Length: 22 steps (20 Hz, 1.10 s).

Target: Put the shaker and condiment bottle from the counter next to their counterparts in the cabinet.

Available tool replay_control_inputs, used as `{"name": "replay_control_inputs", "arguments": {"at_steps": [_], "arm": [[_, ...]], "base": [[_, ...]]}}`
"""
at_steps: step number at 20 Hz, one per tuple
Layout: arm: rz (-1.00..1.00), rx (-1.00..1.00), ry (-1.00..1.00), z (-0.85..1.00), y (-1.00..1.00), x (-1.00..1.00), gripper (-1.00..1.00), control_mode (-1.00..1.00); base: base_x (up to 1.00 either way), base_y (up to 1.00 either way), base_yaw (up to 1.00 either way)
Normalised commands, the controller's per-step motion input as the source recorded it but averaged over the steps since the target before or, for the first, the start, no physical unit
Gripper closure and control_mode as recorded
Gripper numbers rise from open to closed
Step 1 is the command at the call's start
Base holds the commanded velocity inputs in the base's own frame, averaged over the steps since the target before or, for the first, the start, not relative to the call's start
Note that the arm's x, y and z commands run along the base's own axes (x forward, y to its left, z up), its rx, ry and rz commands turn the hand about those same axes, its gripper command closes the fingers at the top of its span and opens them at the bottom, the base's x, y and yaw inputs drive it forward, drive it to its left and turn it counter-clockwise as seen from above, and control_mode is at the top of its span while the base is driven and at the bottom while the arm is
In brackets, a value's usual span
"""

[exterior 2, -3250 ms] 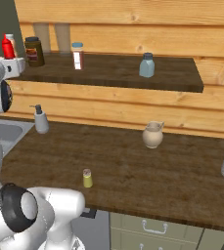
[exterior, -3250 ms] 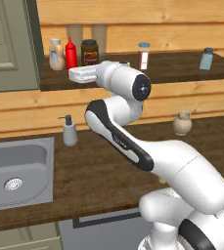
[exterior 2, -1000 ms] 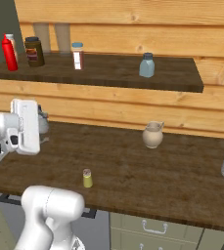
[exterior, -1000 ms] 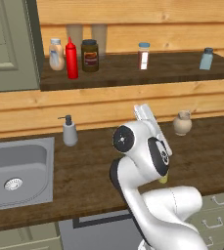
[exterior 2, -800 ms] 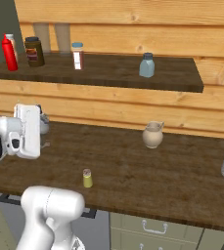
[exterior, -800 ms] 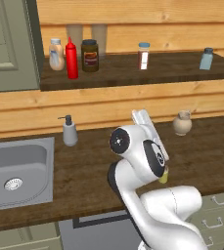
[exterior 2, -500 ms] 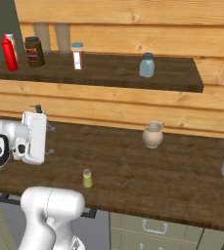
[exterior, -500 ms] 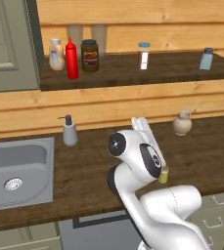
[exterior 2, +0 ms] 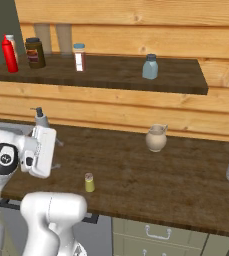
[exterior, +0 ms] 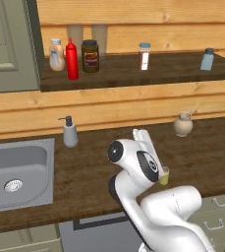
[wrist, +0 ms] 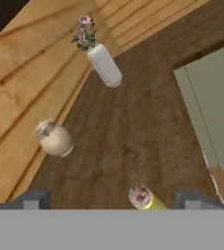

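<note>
While the condiment bottle [exterior: 72, 59] is already set on the cabinet [exterior: 133, 74] shelf beside the peach bottle [exterior: 56, 54], upper left of frame, the shaker [exterior 2: 89, 182] is left on the surface [exterior 2: 186, 175], lower centre. The pincer [wrist: 111, 201] is held open to the left of it, empty.

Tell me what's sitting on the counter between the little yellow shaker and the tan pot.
Nothing: in the right base view, only bare dark counter lies between the shaker and the tan pot.

Red condiment bottle [exterior: 72, 59] beside peach bottle [exterior: 57, 55], shaker [exterior: 164, 175] seemingly half-hidden by arm
</note>
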Motion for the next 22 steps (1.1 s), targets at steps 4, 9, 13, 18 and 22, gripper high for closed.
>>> {"name": "replay_control_inputs", "arguments": {"at_steps": [4,9,13,18,22], "arm": [[-0.1,0.0,0.0,-0.53,-0.12,0.0,-1.0,-1.0],[-0.1,0.0,0.0,-0.68,-0.12,0.0,-1.0,-1.0],[-0.02,0.0,0.0,-0.51,-0.02,0.14,-1.0,-1.0],[0.0,0.0,0.03,-0.32,0.0,0.4,-1.0,-1.0],[-0.03,0.0,0.09,-0.47,-0.02,0.27,-1.0,-1.0]], "base": [[0.0,0.0,0.0],[0.0,0.0,0.0],[0.0,0.0,0.0],[0.0,0.0,0.0],[0.0,0.0,0.0]]}}
